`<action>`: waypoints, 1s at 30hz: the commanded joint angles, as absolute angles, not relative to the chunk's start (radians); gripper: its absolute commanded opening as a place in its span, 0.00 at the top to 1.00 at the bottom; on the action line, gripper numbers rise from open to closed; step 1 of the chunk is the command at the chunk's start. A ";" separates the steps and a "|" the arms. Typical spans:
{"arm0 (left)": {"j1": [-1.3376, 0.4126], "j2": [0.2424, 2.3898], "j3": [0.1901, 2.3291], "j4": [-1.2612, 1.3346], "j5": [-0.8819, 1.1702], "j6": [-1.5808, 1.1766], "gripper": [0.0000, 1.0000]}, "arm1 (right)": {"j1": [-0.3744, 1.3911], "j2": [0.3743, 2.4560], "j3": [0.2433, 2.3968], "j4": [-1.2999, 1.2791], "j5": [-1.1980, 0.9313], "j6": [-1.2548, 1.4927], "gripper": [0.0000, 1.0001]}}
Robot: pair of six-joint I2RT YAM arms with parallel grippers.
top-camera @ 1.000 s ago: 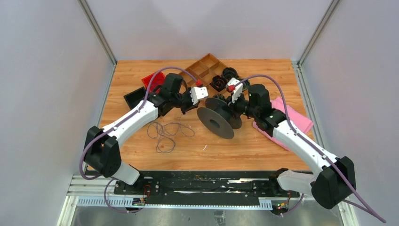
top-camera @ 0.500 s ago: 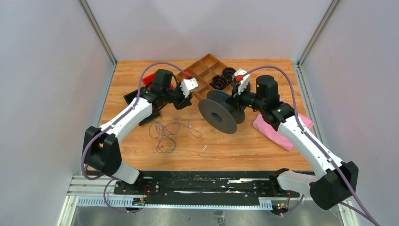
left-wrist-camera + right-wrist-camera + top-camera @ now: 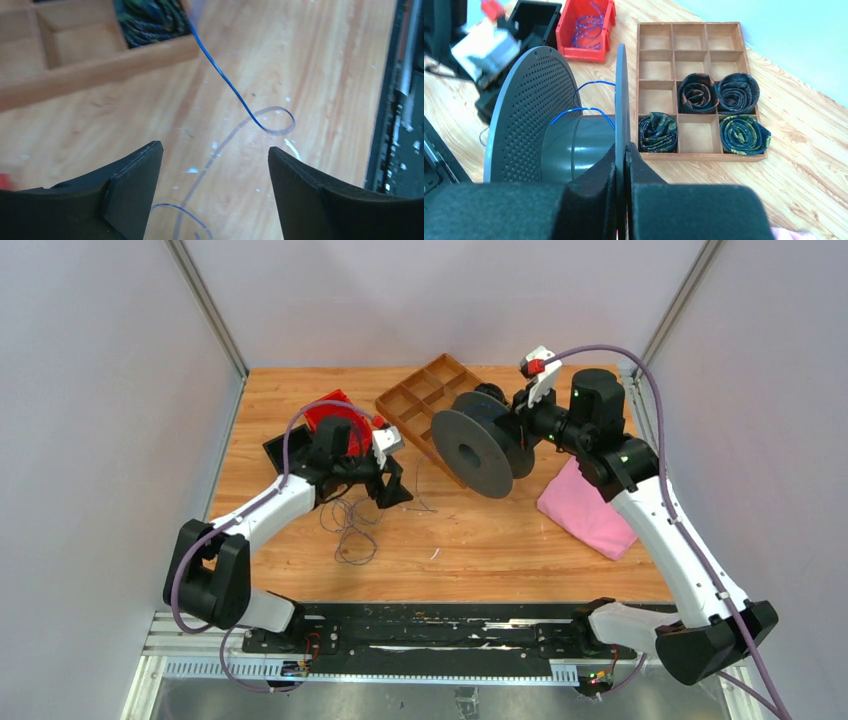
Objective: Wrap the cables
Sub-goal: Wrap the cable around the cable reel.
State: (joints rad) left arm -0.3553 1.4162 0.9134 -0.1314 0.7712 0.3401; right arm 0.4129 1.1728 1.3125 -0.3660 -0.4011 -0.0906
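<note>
Several cables (image 3: pixel 345 525) lie in a loose tangle on the table (image 3: pixel 500 545), left of centre; I cannot count the strands. My left gripper (image 3: pixel 393 490) hangs just right of them with its fingers spread wide. In its wrist view one blue strand (image 3: pixel 227 82) lies on the wood between them, curling into a small loop. Another length of blue crosses the hub of the one spool (image 3: pixel 478 445), which is lifted off the table at centre-right. My right gripper (image 3: pixel 622 150) is pinched tight on the rim of the spool's right-hand flange.

Behind the spool sits one wooden tray (image 3: pixel 724 30) of twelve compartments, with four dark patterned rolls (image 3: pixel 696 93), each in its own compartment. Two bins stand at the back left: a red bin (image 3: pixel 574 47) with more blue loops inside, and a black bin (image 3: pixel 285 450) beside it. One pink cloth (image 3: pixel 590 510) lies to the right.

The table is pale wood, flecked with white scraps, enclosed by plain grey walls (image 3: pixel 100 390).
</note>
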 commanded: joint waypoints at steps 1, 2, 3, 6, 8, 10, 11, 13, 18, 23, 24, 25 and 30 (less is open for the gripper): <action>-0.360 1.365 0.773 0.132 0.923 0.282 0.16 | 0.386 1.183 1.428 -0.398 -0.354 -0.015 0.99; -0.366 1.369 0.767 0.136 0.912 0.287 0.15 | 0.383 1.185 1.446 -0.410 -0.346 -0.011 0.99; -0.373 1.374 0.761 0.147 0.903 0.288 0.12 | 0.381 1.186 1.463 -0.424 -0.339 -0.004 0.99; -0.412 1.385 0.741 0.195 0.845 0.299 0.05 | 0.370 1.193 1.507 -0.453 -0.342 0.016 0.99; -0.447 1.397 0.738 0.217 0.805 0.322 0.01 | 0.364 1.195 1.529 -0.463 -0.343 0.030 0.99; -0.480 1.413 0.725 0.268 0.782 0.324 0.00 | 0.356 1.200 1.552 -0.471 -0.340 0.043 0.99; -0.494 1.422 0.722 0.297 0.772 0.319 0.00 | 0.352 1.202 1.560 -0.475 -0.339 0.048 0.99; -0.517 1.445 0.721 0.349 0.760 0.308 0.00 | 0.345 1.209 1.575 -0.480 -0.337 0.058 0.99; -0.564 1.508 0.706 0.528 0.709 0.235 0.03 | 0.331 1.223 1.608 -0.490 -0.349 0.086 0.99; -0.592 1.579 0.721 0.583 0.699 0.189 0.17 | 0.325 1.236 1.630 -0.492 -0.341 0.103 0.99; -0.594 1.590 0.721 0.583 0.704 0.183 0.22 | 0.324 1.236 1.632 -0.493 -0.335 0.105 0.99; -0.596 1.598 0.719 0.583 0.708 0.181 0.27 | 0.322 1.238 1.635 -0.493 -0.328 0.106 0.99; -0.608 1.626 0.705 0.584 0.759 0.177 0.61 | 0.319 1.243 1.640 -0.492 -0.280 0.121 0.99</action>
State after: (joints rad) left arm -0.5922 1.6066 0.7139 0.5232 0.7166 0.1852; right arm 0.3370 1.2480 1.5879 -0.5446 -0.3225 0.0803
